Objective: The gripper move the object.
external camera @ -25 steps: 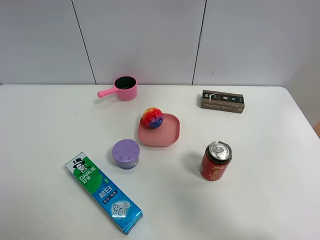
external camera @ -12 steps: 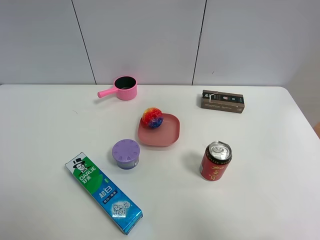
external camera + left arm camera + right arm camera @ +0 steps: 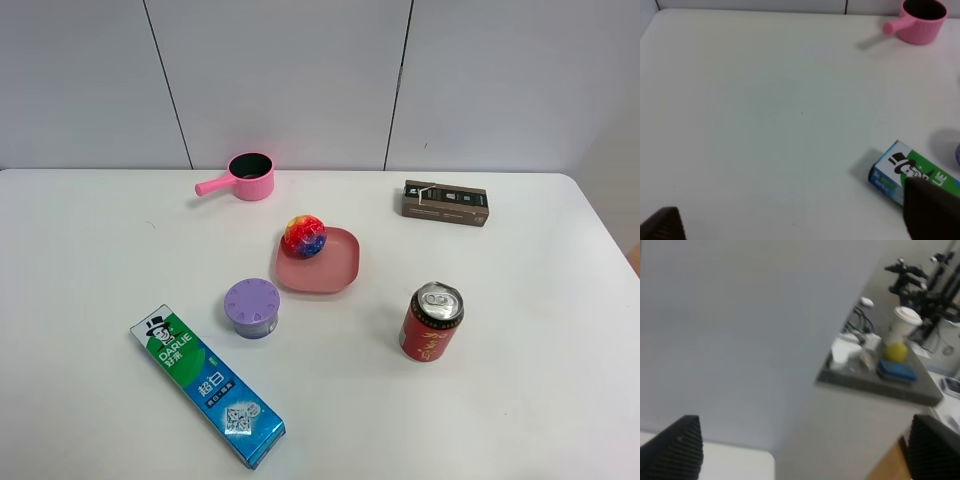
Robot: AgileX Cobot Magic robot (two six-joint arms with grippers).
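The small bumpy rainbow ball [image 3: 304, 236] rests on the back left edge of a pink plate [image 3: 335, 268] in the middle of the white table, seen only in the exterior view. Neither arm shows in that view. In the left wrist view my left gripper [image 3: 797, 222] is open and empty, with its dark fingertips [image 3: 932, 210] wide apart above the table's left part. In the right wrist view my right gripper [image 3: 802, 450] is open and empty, pointing at a wall and away from the table. The ball is out of both wrist views.
A pink saucepan [image 3: 246, 176] stands at the back and also shows in the left wrist view [image 3: 920, 21]. A purple lidded jar [image 3: 252, 306], a toothpaste box [image 3: 207, 384] (left wrist view [image 3: 912, 175]), a red can [image 3: 431, 321] and a brown box [image 3: 445, 202] surround the plate.
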